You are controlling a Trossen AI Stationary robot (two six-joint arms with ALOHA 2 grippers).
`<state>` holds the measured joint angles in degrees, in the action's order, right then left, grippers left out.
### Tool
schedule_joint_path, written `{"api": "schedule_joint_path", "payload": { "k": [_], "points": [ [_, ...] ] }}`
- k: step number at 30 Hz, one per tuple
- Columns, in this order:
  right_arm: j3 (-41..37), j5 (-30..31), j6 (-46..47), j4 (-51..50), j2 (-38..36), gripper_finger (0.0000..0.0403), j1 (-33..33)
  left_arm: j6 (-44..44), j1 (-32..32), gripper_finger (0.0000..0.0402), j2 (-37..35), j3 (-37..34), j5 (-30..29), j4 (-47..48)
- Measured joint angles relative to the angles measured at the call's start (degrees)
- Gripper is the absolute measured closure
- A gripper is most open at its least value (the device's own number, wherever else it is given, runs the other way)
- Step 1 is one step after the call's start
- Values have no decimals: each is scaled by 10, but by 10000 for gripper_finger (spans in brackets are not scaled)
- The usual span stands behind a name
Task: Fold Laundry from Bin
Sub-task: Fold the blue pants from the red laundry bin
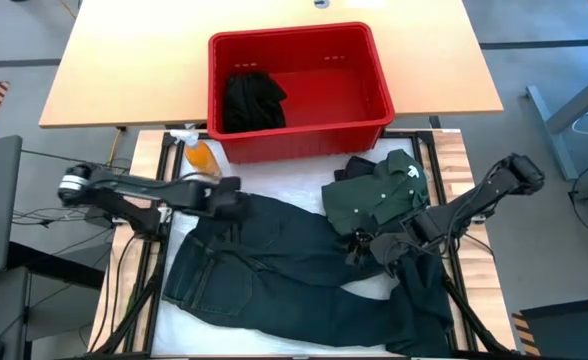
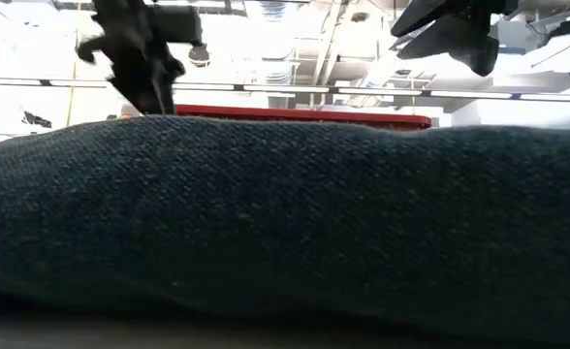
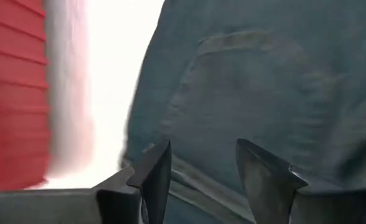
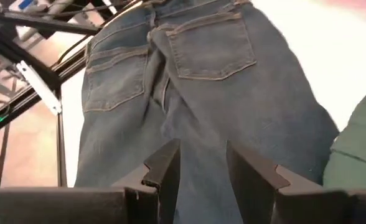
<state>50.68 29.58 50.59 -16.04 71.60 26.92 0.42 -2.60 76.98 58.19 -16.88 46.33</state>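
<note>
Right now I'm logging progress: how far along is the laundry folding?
Early. Done: the jeans and the green shirt are out of the bin, unfolded. In hand: nothing; left gripper and right gripper hover open over the jeans. Left: a black garment in the bin, all folding.

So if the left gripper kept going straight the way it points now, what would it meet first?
Most likely the jeans: the left gripper has its fingers apart just above the denim, with a back pocket right ahead. The bin lies off to one side. Depth is hard to judge.
</note>
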Motion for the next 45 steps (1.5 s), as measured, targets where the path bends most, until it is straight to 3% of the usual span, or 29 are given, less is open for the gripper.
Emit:
{"api": "schedule_joint_path", "payload": {
  "k": [10,16,22,25,28,30,33,40,45],
  "points": [
    [0,2,41,21,19,243,33,222,177,232,136,1,109,-80],
    [0,2,82,27,49,243,51,291,233,232,190,1,102,-94],
    [0,1,98,44,82,243,69,333,259,235,231,3,141,-89],
    [0,0,99,50,85,243,73,334,260,268,240,4,162,-57],
    [0,0,92,46,80,243,72,330,253,349,241,8,165,-17],
    [0,0,73,39,73,243,72,307,251,385,238,18,159,34],
    [0,-1,37,19,55,243,72,278,247,396,218,51,147,107],
    [0,3,-57,-43,-19,243,45,221,199,400,84,155,110,244],
    [0,6,-49,-150,-83,243,-11,165,153,401,-20,200,161,296]
  ]
}}
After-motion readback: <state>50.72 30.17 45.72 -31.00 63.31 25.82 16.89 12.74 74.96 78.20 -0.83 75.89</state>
